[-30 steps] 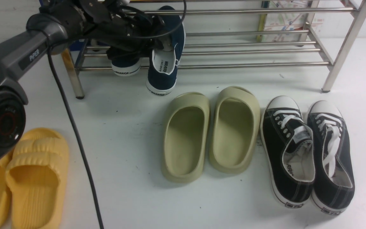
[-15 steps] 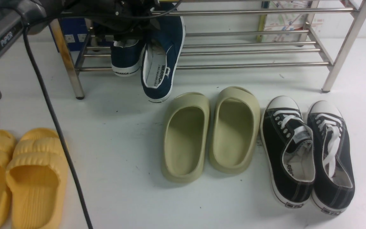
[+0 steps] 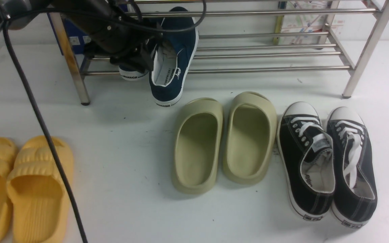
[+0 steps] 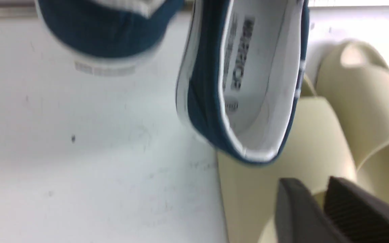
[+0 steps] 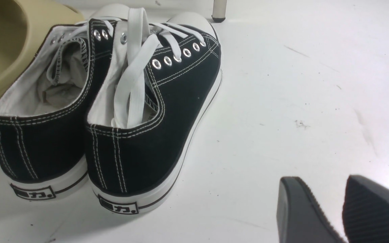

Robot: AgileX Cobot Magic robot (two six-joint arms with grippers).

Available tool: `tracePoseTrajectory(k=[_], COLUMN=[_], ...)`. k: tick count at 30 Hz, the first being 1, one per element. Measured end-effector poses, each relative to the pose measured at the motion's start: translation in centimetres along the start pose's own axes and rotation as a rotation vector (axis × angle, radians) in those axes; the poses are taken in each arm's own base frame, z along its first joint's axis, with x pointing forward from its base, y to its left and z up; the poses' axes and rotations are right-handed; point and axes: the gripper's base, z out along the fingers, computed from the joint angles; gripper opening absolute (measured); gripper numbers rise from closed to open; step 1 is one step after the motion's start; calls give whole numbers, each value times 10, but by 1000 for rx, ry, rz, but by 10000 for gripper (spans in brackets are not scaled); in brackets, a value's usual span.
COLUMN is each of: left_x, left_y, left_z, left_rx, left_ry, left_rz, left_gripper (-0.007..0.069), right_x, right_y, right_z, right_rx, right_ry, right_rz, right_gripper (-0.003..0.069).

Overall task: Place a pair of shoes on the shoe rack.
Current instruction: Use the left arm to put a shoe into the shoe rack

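The white surface [image 3: 127,141] carries everything. Across its far side stands the shoe rack [image 3: 265,69], tiers of shiny steel bars on straight legs. The robot's-left end of its lowest tier holds the pair of shoes [image 3: 177,44]. One navy shoe [image 3: 131,75] lies flat on the bars with its WARRIOR heel facing out, mostly hidden behind the left arm [image 3: 106,30]. The other navy shoe [image 3: 174,77], just beside it, tilts steeply, toe up among the bars and heel hanging past the front bar toward the surface; whether the heel touches I cannot tell. In front of the rack lie the olive slippers [image 3: 225,141], with the black sneakers [image 3: 326,162] to their right and the yellow slippers [image 3: 22,189] far left. The left gripper [image 4: 307,182] sits near the tilted shoe's opening, fingers almost together, gripping nothing. The right gripper [image 5: 317,182] hovers over bare surface near the black sneakers, slightly parted, empty
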Motion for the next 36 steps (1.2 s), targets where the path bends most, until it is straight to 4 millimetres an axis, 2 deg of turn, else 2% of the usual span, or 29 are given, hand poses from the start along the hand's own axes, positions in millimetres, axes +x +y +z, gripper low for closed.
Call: tracePoseTrajectory(k=[1,4,9,11,12,15,23,30,36], left_x=[7,22,51,57,57,56,46,37,13], left_y=[1,6,10,5,6,1,3,-1,-12], left_z=[0,7,47,67,67,87,88,81,67], left_rx=[-2,-10,-44,-54,-56,-63,-76,-69,-48], left_ry=[16,38,-37,-103,-110,-188,-317,-370,-470], left_rz=[-4,-24,24,83,86,112,108,114,133], left_gripper=[-14,-13,-13,-13,-13,-13,-13,-13,-13], right_x=[0,0,0,0,0,0,0,0,0], right_y=[0,0,0,0,0,0,0,0,0], right_z=[0,0,0,0,0,0,0,0,0], right_rx=[0,0,0,0,0,0,0,0,0], right_ry=[0,0,0,0,0,0,0,0,0], right_rz=[0,0,0,0,0,0,0,0,0], right_gripper=[239,239,239,239,239,239,239,239,239])
